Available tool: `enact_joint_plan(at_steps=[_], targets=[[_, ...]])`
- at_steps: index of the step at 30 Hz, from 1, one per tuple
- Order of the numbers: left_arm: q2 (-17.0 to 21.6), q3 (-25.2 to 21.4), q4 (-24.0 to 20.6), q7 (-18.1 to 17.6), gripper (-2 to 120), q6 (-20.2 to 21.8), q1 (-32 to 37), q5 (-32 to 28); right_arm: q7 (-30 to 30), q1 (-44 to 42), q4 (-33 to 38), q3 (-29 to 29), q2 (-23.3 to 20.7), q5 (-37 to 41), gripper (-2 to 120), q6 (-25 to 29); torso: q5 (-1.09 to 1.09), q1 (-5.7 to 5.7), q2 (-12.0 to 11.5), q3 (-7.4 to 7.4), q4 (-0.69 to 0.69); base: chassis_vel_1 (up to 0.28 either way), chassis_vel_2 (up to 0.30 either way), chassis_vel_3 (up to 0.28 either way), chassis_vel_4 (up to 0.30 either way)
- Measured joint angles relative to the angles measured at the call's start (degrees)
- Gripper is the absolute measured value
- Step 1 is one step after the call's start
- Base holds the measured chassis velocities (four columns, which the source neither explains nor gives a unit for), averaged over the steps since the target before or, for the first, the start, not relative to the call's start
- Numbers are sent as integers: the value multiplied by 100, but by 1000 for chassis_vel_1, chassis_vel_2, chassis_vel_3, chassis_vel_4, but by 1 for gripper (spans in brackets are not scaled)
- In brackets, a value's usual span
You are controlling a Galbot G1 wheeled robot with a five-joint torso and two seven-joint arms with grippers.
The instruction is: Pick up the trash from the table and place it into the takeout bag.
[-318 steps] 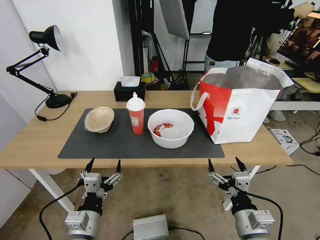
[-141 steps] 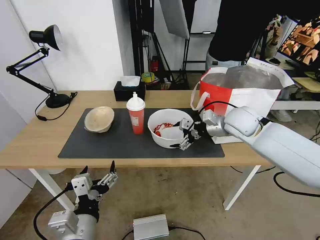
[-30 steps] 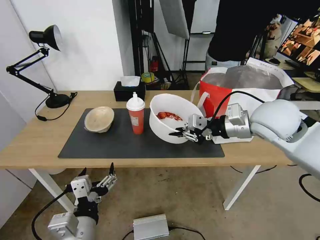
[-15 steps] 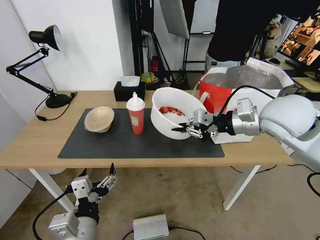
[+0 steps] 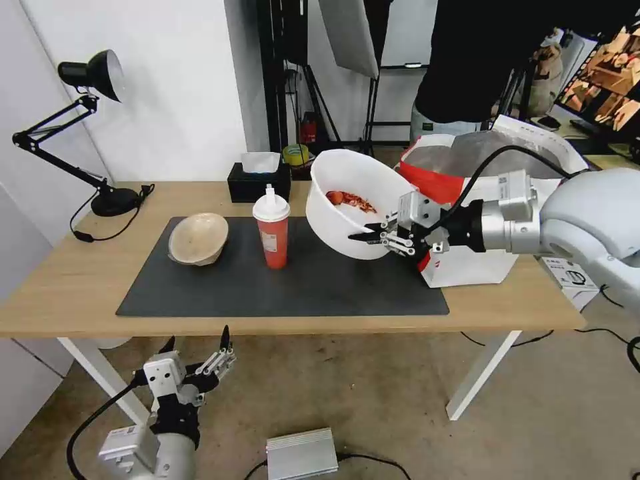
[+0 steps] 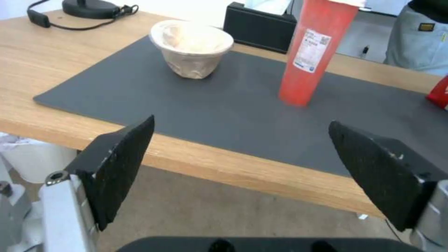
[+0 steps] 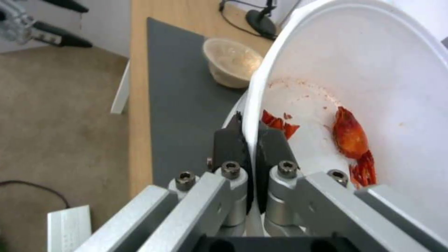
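My right gripper (image 5: 371, 235) is shut on the rim of the wide white plastic bowl (image 5: 351, 200), holding it tilted in the air above the dark mat (image 5: 220, 287), just left of the takeout bag (image 5: 480, 200). Red food scraps (image 7: 351, 137) lie inside the white bowl (image 7: 373, 70), whose rim is pinched between my right gripper (image 7: 250, 134) fingers. The red cup (image 5: 272, 230) with white lid and the beige pulp bowl (image 5: 198, 239) stand on the mat. My left gripper (image 5: 195, 341) hangs open below the table's (image 5: 67, 287) front edge. The left wrist view shows the red cup (image 6: 313, 52) and the pulp bowl (image 6: 191, 47).
A black tissue box (image 5: 259, 177) sits at the table's back edge and a black desk lamp (image 5: 93, 133) stands at the far left. A person in black stands behind the bag. A grey metal box (image 5: 301, 455) lies on the floor.
The right gripper reached in from below the table, closed on the white bowl's rim, and has lifted it up and toward the bag, tilting it. The left arm stayed low.
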Motion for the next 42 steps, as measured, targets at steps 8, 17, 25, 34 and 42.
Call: enact_joint_plan(at_steps=[8,17,25,34,42], targets=[[49,5,0,0,100,-2,-25,-4,87,167,-158,0,52,119,0,-14,0,0,0,0,0,0,0,0,0],[68,-20,0,-1,100,13,3,-114,167,325,-425,-32,171,209,0,-17,0,0,0,0,0,0,0,0,0],[76,-39,0,-1,100,16,18,-117,200,451,-625,-84,236,242,0,-17,0,0,-1,0,0,0,0,0,0],[89,-28,0,-15,100,-38,-32,-112,236,733,-755,-226,143,353,0,-19,0,0,-1,0,0,0,0,0,0],[127,-28,0,-21,100,-80,-20,-113,280,1102,-932,-384,77,561,0,-38,0,0,-1,0,0,0,0,0,0]])
